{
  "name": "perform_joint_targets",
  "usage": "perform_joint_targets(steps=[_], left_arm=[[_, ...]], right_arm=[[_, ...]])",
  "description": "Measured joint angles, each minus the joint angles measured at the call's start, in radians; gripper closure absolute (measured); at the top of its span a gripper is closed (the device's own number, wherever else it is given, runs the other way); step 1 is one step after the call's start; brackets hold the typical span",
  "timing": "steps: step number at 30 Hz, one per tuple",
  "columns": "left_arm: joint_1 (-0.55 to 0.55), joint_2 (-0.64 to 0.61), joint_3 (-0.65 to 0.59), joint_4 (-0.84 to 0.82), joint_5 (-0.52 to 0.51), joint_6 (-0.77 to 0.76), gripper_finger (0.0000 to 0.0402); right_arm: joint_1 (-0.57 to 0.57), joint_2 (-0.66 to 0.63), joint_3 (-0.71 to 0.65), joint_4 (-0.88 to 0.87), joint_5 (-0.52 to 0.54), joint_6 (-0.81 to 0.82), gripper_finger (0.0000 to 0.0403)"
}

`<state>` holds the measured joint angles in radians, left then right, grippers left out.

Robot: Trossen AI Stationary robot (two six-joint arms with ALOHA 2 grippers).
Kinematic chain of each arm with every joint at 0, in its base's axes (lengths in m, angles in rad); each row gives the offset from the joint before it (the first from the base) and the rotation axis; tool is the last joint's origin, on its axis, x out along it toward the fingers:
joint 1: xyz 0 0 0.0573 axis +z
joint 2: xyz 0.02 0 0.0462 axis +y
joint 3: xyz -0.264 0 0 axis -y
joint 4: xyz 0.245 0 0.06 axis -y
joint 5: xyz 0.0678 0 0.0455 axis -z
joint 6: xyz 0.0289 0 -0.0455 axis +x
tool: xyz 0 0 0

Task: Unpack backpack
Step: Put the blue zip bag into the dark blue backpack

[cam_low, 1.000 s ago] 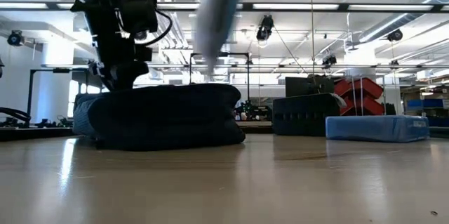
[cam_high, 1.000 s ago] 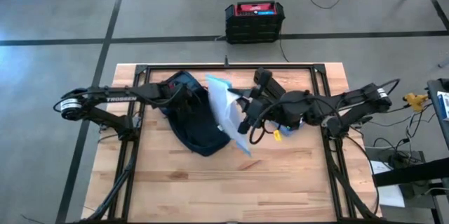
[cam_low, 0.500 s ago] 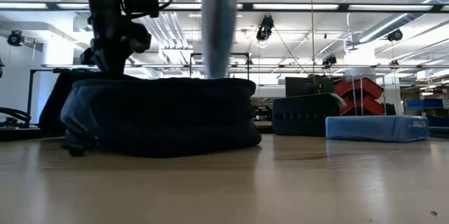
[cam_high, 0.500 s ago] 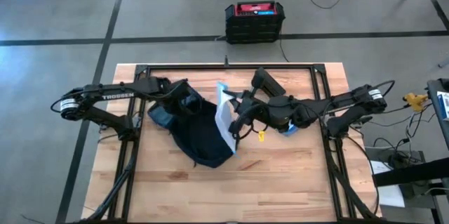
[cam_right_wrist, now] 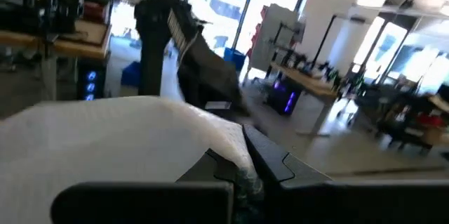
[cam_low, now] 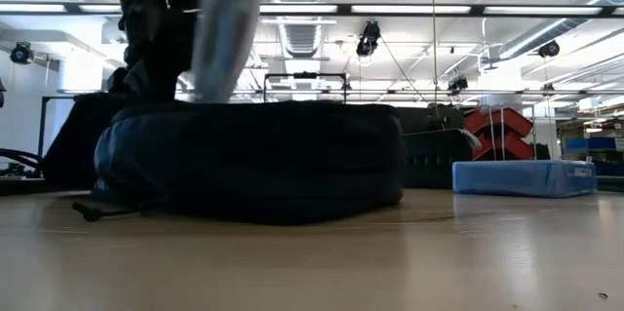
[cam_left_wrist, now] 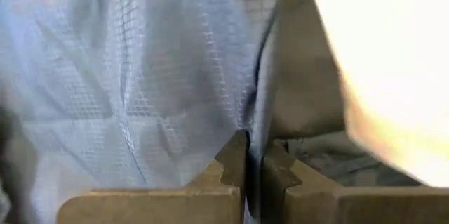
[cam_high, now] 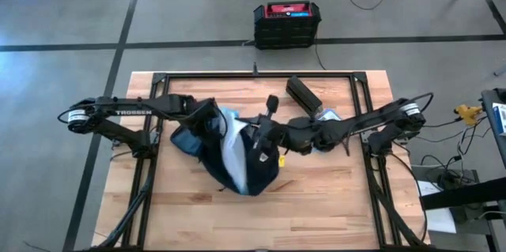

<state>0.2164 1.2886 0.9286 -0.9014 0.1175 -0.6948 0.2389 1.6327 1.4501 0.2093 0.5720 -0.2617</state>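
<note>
The backpack (cam_high: 229, 153) lies on the table (cam_high: 316, 204), left of centre, between the two arms. The left gripper (cam_left_wrist: 252, 155) is at its left edge, fingers pinched narrowly on the light lining (cam_left_wrist: 140, 76). The right gripper (cam_right_wrist: 242, 155) is at its right side, apparently clamped on a pale sheet (cam_right_wrist: 105, 140).

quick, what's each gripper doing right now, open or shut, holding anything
Left gripper: shut on the backpack's light lining.
Right gripper: shut on a white sheet-like item at the backpack.
</note>
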Motion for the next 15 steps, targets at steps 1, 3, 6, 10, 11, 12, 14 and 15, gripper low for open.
perform_joint_targets(steps=[1,3,6,10,11,12,14,15], left_arm=[[0.000,-0.001,0.000,0.000,-0.003,0.000,0.0402],[0.000,-0.002,0.000,-0.002,-0.006,0.002,0.0402],[0.000,-0.004,0.000,-0.007,-0.013,0.015,0.0402],[0.000,-0.004,0.000,-0.006,-0.028,0.029,0.0402],[0.000,-0.004,0.000,-0.007,-0.031,0.031,0.0402],[0.001,-0.004,-0.001,-0.007,-0.034,0.031,0.0402],[0.001,-0.004,-0.001,-0.006,-0.052,0.031,0.0402],[0.001,-0.004,-0.001,-0.006,-0.053,0.029,0.0402]], right_arm=[[0.005,0.012,-0.002,-0.025,0.001,0.030,0.0403],[0.020,0.037,-0.009,-0.098,0.001,0.087,0.0403],[0.052,0.079,-0.025,-0.218,0.003,0.158,0.0403],[0.096,0.113,-0.055,-0.356,-0.001,0.217,0.0403],[0.109,0.117,-0.062,-0.377,-0.002,0.214,0.0403],[0.122,0.118,-0.066,-0.393,-0.003,0.199,0.0403],[0.145,0.121,-0.071,-0.406,-0.032,0.122,0.0403],[0.156,0.123,-0.072,-0.406,-0.048,0.087,0.0403]])
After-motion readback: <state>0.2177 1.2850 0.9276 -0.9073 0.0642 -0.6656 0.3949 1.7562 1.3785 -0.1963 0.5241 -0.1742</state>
